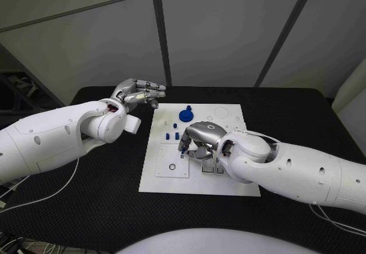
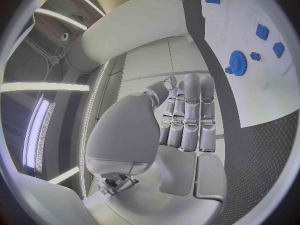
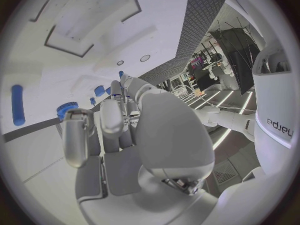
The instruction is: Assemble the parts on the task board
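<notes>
The white task board (image 1: 200, 180) lies in the middle of the black table. A blue gear (image 1: 186, 114) stands near its far edge, with small blue parts (image 1: 174, 126) just in front of it. My right hand (image 1: 200, 138) hovers over the board's middle, fingers bent downward and a small blue part between them. My left hand (image 1: 141, 93) is raised off the board's far left corner, fingers (image 2: 187, 117) straight and side by side, holding nothing. The left wrist view shows the gear (image 2: 237, 62) and small parts (image 2: 262, 31) beyond it.
The board (image 3: 62, 50) has rectangular recesses and small round holes (image 1: 172, 167) on its near half. Black matting (image 1: 91, 211) surrounds the board on every side. A grey panelled wall stands behind the table.
</notes>
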